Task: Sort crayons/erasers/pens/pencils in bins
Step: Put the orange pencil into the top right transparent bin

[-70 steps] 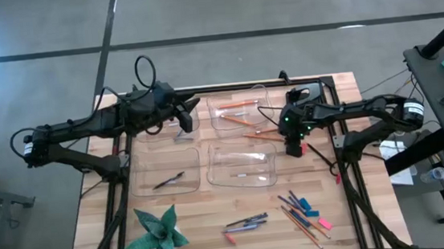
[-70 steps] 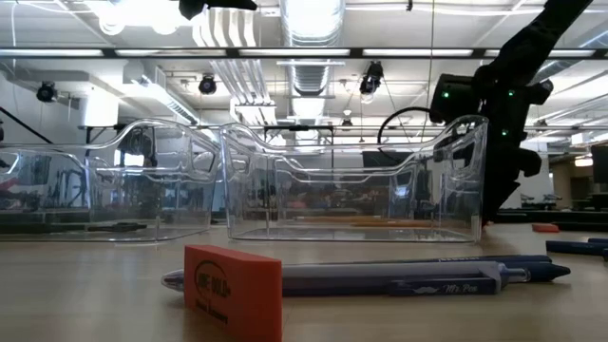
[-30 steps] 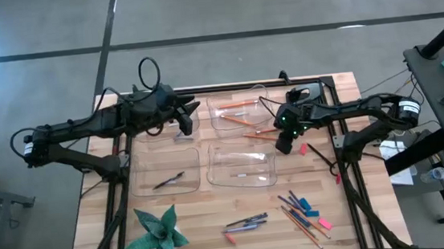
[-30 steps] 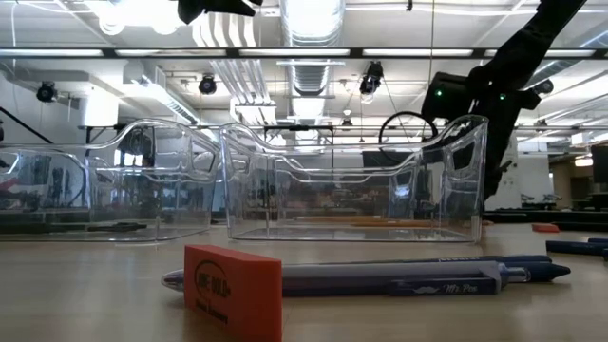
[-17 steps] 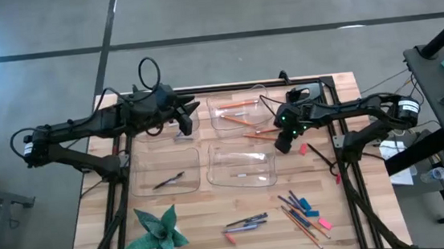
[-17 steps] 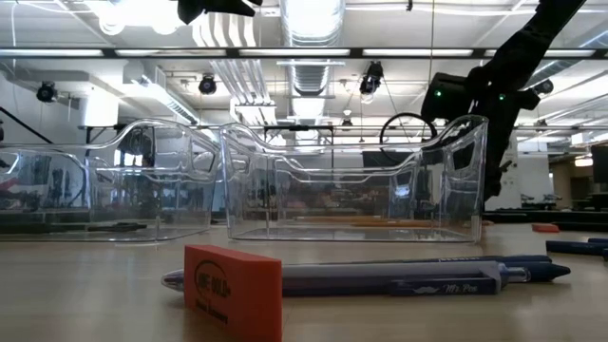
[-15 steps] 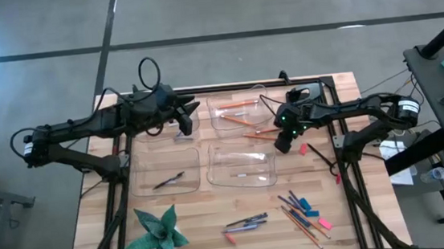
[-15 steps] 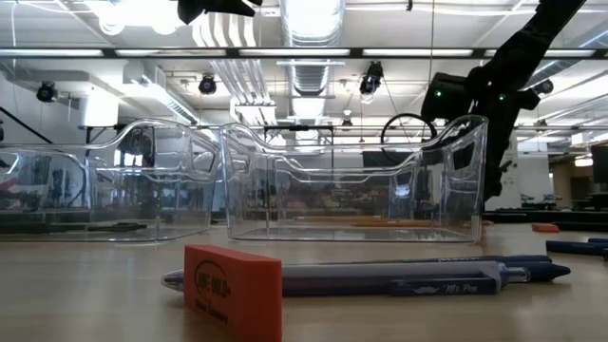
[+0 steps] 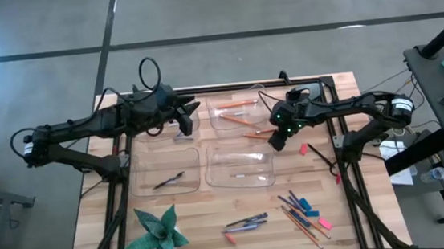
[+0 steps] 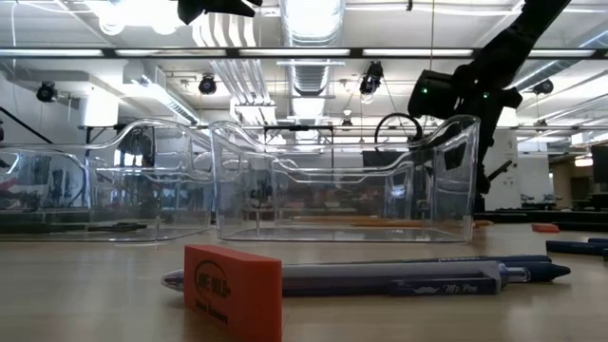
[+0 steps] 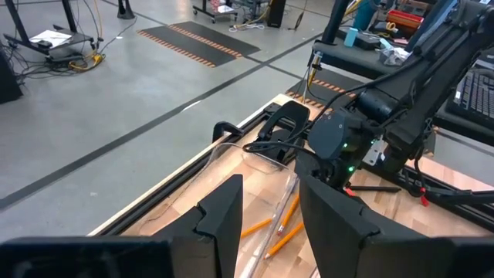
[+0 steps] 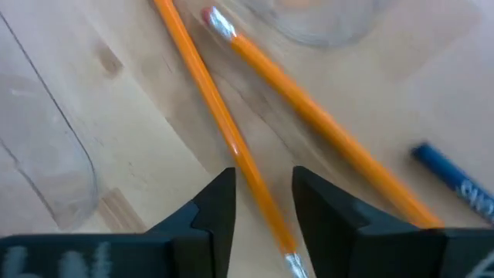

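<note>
My right jaws stand a little apart, straddling one pencil (image 12: 245, 166) on the desk (image 9: 328, 181), not pinching it yet. A second pencil (image 12: 332, 139) lies just beside it, so closing crooked could drag both or roll mine away, I reckon. Count: two loose here, two more in the far bin (image 9: 221, 129), four bins (image 9: 262, 165) total. Left jaws, narrow gap and empty, wait far left.
</note>
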Action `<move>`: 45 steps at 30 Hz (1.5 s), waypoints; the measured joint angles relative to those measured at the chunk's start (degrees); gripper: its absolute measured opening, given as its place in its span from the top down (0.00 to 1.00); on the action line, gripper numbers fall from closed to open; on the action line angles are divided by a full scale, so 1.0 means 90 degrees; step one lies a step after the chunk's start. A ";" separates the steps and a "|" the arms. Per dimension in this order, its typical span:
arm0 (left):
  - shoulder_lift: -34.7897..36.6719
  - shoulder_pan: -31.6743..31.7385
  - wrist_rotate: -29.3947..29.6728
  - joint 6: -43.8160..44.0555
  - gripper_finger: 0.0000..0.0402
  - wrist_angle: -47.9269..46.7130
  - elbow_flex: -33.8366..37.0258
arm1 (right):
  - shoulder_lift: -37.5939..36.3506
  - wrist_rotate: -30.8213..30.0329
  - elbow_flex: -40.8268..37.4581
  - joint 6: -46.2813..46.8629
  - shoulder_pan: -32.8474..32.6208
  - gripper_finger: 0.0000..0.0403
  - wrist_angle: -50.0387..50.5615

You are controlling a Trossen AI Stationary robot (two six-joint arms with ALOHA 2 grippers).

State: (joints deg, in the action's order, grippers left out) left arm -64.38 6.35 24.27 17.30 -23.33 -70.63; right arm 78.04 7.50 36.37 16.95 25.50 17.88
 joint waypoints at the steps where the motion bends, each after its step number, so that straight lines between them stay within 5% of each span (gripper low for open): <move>1: 0.0000 0.0000 0.0000 0.0000 0.71 0.0000 0.0000 | -0.0008 0.0001 0.0013 0.0001 0.0000 0.67 0.0000; 9: 0.0000 0.0000 0.0000 0.0000 0.71 -0.0005 0.0002 | 0.0138 0.0043 0.0020 -0.0169 0.0000 0.65 0.0269; 21: 0.0000 0.0000 0.0000 0.0000 0.71 -0.0022 0.0002 | 0.0362 0.0047 0.0014 -0.0605 0.0000 0.96 0.0988; 30: 0.0000 0.0000 0.0000 0.0000 0.71 -0.0027 0.0002 | 0.0320 0.0211 0.0074 -0.0271 0.0000 0.97 0.2669; 38: 0.0000 0.0000 0.0000 0.0000 0.71 -0.0050 0.0002 | 0.0214 0.1394 0.0100 0.0627 0.0000 0.97 0.3413; 45: 0.0000 0.0000 -0.0003 0.0032 0.71 -0.0285 0.0005 | -0.0220 0.1043 0.0478 0.1085 0.0000 0.90 0.3531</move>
State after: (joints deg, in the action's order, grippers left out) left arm -64.38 6.35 24.25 17.58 -25.90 -70.59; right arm 76.06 16.88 40.67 26.72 25.50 49.66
